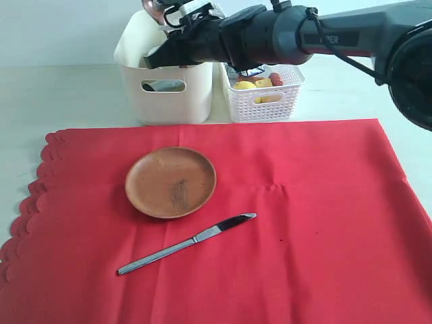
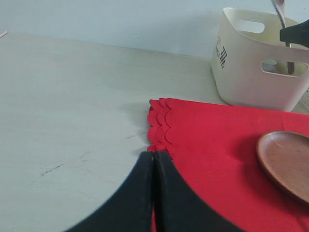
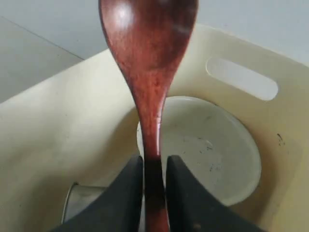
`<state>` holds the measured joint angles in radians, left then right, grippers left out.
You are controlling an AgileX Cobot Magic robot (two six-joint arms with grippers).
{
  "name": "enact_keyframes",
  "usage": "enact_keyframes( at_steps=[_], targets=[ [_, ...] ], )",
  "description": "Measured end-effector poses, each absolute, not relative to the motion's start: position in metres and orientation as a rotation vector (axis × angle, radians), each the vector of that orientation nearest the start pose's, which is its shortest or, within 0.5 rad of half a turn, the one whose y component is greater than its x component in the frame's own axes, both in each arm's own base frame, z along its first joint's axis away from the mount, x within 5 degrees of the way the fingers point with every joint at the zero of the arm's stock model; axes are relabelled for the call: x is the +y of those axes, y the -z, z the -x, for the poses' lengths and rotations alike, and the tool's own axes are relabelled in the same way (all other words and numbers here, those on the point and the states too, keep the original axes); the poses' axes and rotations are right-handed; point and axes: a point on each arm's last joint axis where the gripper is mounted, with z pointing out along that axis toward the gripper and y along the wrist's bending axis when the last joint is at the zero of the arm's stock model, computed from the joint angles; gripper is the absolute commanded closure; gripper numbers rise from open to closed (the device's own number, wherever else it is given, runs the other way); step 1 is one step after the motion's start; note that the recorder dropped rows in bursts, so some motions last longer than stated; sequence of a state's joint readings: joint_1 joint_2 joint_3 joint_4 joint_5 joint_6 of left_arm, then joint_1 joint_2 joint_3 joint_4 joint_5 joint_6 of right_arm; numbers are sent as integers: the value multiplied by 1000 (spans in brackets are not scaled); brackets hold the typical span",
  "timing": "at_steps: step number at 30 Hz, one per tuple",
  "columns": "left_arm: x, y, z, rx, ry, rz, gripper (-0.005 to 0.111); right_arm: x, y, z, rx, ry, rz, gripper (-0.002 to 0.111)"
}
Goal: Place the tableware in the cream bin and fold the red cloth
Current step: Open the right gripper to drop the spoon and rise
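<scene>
Now your red cloth (image 1: 304,223) is lying on the desk (image 2: 72,96), cream bin (image 1: 169,94) at its edge, wooden plate (image 1: 171,182) and steel knife (image 1: 189,243) resting on top; your right gripper (image 3: 154,166) is letting go of the dark wooden spoon (image 3: 149,72) over the bin, left gripper (image 2: 153,157) sitting closed, empty.

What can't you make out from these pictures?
Exterior view: the right arm covers the cream bin's opening and some of the white basket's contents.
Right wrist view: the right gripper, letting go of the wooden spoon, hides most of the steel cup.
Left wrist view: the left gripper hides part of the red cloth's edge.
</scene>
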<state>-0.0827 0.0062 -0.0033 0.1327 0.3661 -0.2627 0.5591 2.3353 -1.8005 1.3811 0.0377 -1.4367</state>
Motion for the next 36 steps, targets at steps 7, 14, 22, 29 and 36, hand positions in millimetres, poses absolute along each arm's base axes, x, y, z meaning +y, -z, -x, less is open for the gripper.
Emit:
enact_keyframes(
  at_steps=[7,14,22,29,36],
  targets=[
    [0,-181,-53,1849,111,85,107,292,-170,-456,1940,-372,653,69],
    [0,-181,-53,1849,111,85,107,293,-173,-454,1935,-401,671,68],
    [0,-181,-53,1849,111,85,107,295,-204,-447,1888,-478,682,68],
    [0,-181,-53,1849,111,85,107,301,-229,-433,1889,-643,727,68],
    [0,-181,-53,1849,111,85,107,299,-244,-414,2005,-726,830,68]
  ],
)
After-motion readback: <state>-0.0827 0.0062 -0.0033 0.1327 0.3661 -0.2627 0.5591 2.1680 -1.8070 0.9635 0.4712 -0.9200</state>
